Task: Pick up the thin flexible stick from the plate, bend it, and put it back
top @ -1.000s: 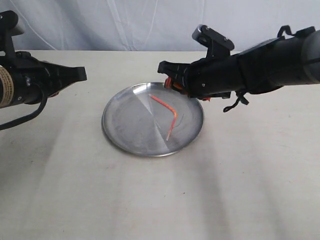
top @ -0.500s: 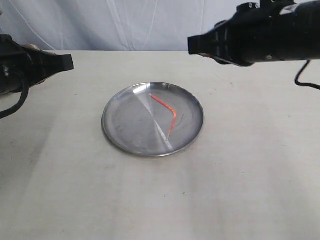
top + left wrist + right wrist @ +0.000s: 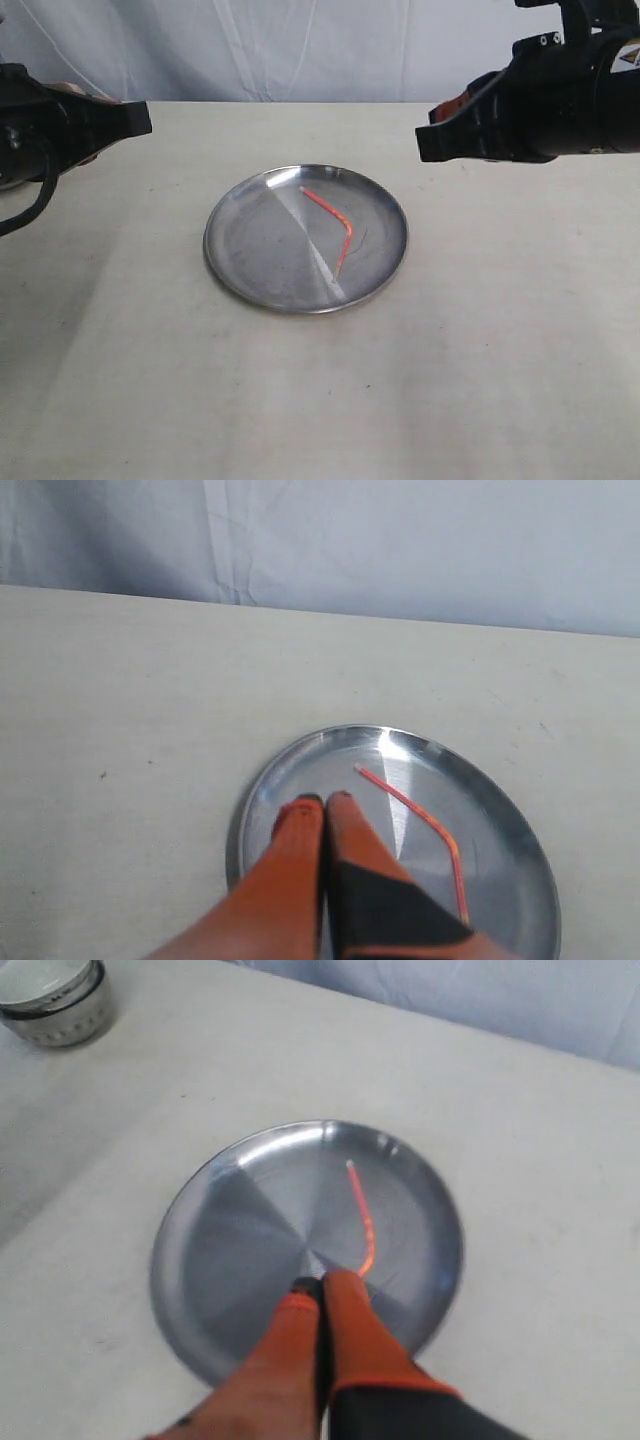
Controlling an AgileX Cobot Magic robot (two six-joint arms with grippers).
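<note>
In the exterior view both arms run off the frame edges, and the left gripper and right gripper show only as dark shapes, so we cannot read their jaws there. The wrist views settle it: each gripper's orange fingers are pressed together with nothing between them. From the right wrist camera, one end of the stick disappears behind the right gripper's fingertips, and a small white bowl well beyond the gripper is cut by the picture's edge. Compared with half a second ago, the right gripper has pulled back and sits a little lower, while the left one has barely shifted. The stick lies as it did, bent at an angle. It is the only thing in the plate, which sits on the table between the two grippers and below both, touched by neither.
</note>
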